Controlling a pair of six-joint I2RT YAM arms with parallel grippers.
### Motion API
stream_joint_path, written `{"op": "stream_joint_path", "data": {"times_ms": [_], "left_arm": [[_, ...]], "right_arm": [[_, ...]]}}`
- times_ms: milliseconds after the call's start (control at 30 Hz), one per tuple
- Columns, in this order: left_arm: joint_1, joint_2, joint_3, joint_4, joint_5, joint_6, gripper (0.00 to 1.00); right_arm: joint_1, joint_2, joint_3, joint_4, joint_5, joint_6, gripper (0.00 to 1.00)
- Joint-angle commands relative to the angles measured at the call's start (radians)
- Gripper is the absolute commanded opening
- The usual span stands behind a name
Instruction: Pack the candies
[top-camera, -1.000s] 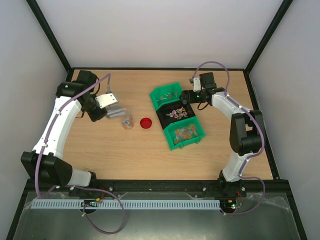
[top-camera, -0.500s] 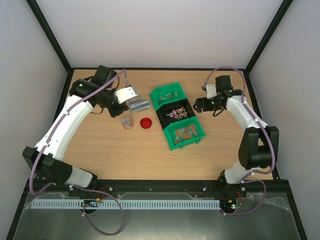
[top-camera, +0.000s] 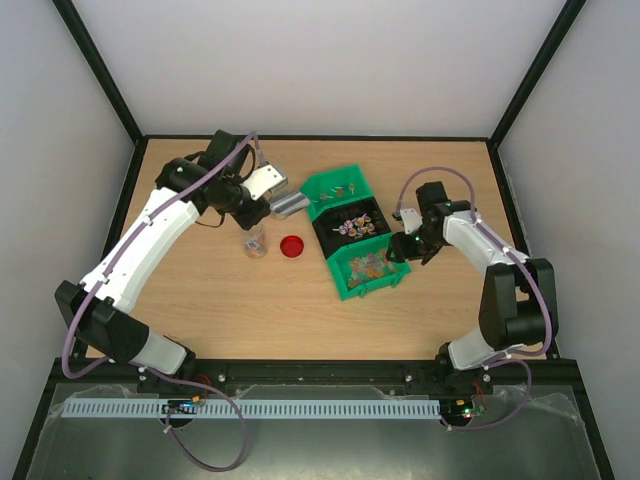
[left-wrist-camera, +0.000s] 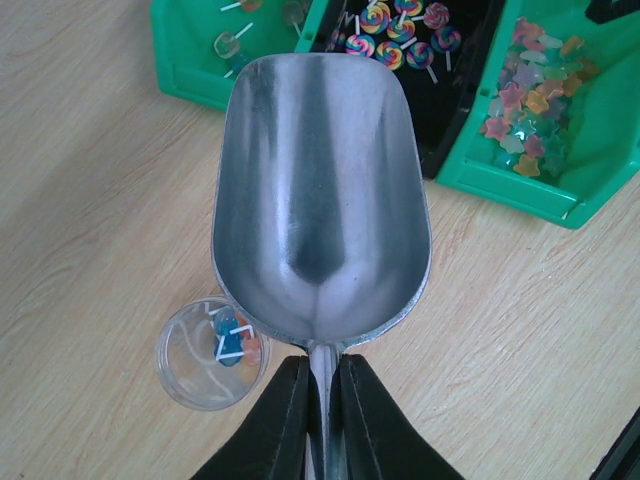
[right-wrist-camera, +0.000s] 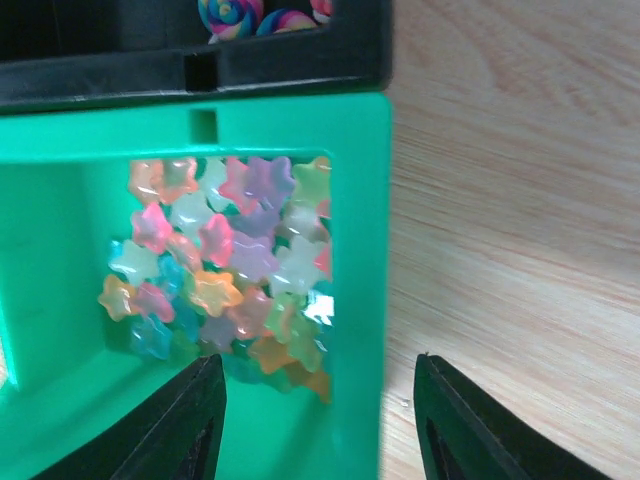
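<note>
The candies lie in a row of three bins: star-shaped ones (right-wrist-camera: 220, 260) in the near green bin (top-camera: 385, 280), swirl lollipops (left-wrist-camera: 400, 30) in the black middle bin (top-camera: 328, 232), a few in the far green bin (top-camera: 318, 188). A clear jar (top-camera: 254, 243) holds a few candies (left-wrist-camera: 232, 335). My left gripper (left-wrist-camera: 322, 365) is shut on the handle of an empty silver scoop (left-wrist-camera: 320, 190), which hovers between the jar and the bins. My right gripper (right-wrist-camera: 318, 375) is open, its jaws straddling the right wall (right-wrist-camera: 355, 250) of the near green bin without touching it.
A red round lid (top-camera: 292, 246) lies on the wooden table just right of the jar. The right arm (top-camera: 470, 235) arches over the table's right side. Black frame posts and white walls bound the table.
The left arm carried the scoop to the right, from over the jar toward the bins. The right gripper swung from the bins' far side to the near green bin, its jaws narrowing.
</note>
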Motion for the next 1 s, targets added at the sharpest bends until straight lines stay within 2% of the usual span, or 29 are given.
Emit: {"op": "stream_joint_path", "data": {"times_ms": [0,133,333,667,967], "left_arm": [[-0.008,-0.012,0.003,-0.003,0.010,-0.025,0.02],[-0.022,-0.007,0.017,-0.111,0.077,0.104,0.02],[-0.134,0.031,0.011,-0.234,0.031,0.227,0.02],[-0.318,0.181,0.069,-0.239,-0.153,0.281,0.02],[-0.398,0.321,0.163,-0.240,-0.411,0.311,0.02]], "right_arm": [[0.050,0.026,-0.023,0.051,0.003,0.075,0.47],[0.071,0.047,-0.020,0.098,-0.030,0.129,0.39],[0.095,0.067,-0.024,0.167,-0.085,0.225,0.30],[0.144,0.082,-0.047,0.236,-0.173,0.294,0.29],[0.157,0.038,-0.106,0.271,-0.181,0.294,0.29]]}}
